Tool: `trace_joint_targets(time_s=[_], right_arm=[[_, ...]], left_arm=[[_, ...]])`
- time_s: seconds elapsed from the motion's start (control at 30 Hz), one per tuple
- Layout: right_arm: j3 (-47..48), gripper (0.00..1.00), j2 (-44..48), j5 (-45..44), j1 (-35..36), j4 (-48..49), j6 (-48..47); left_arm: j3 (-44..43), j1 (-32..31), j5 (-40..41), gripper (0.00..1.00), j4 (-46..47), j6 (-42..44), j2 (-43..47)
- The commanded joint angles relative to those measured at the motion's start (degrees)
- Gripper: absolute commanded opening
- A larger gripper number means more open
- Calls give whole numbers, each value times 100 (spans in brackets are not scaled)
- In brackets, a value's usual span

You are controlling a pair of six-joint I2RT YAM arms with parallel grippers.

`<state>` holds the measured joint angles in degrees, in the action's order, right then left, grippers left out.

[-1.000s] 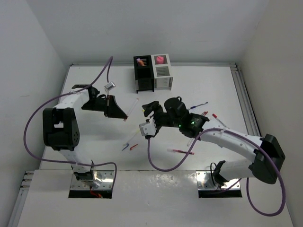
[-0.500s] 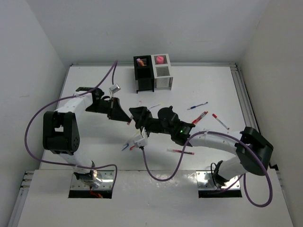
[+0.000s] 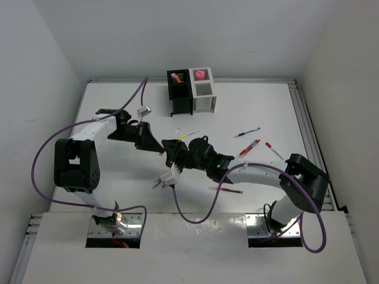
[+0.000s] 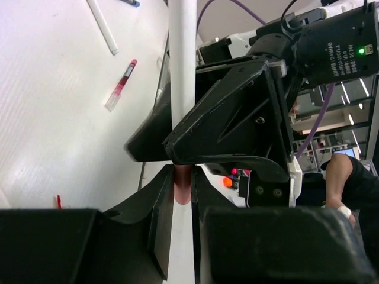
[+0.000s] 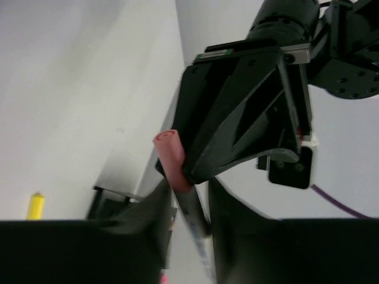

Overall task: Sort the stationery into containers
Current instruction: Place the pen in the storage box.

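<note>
My left gripper (image 4: pixel 182 195) is clenched on the pen (image 4: pixel 182 71). The right gripper (image 5: pixel 190 207) straddles its shaft, and I can't tell if it grips. I judge this a handover, well short of the containers (image 3: pixel 204 100). Next, the right must bite before the left lets go. Overhead, the arms mostly hide the pen.

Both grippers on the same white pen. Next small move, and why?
Probably open the left gripper: the thin white red-capped pen looks clamped by the right gripper as well, so releasing would let the right one carry it away.
</note>
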<state>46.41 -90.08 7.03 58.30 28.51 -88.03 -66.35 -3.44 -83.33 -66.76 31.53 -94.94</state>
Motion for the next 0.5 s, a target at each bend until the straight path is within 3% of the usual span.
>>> trace_joint_targets(time_s=[0.0,0.07,0.1,0.17,0.2,0.23,0.37,0.47], right_arm=[[245,17,-88,-202,41,434,-30],[237,3,-193,-228,32,646,31],[254,0,-237,-254,23,899,179],[315,0,-264,-351,-47,1129,399],[342,0,-255,-395,-65,1235,766],[490,0,-229,-508,-117,1253,1039],[1517,0,-124,-1246,-511,553,3094],[2677,0,-185,-1608,-1188,-201,5821]], left_arm=[[-142,-60,-939,0,-143,204,-51],[-185,-51,-948,4,-240,554,-25],[-229,-34,-948,27,-571,782,10],[-360,62,-957,50,-864,1451,54],[-405,159,-948,86,-865,1496,132],[-475,342,-948,100,-874,1540,142],[-1700,1097,-948,100,-882,1487,-16],[-3009,1600,-879,100,-874,1532,-209]])
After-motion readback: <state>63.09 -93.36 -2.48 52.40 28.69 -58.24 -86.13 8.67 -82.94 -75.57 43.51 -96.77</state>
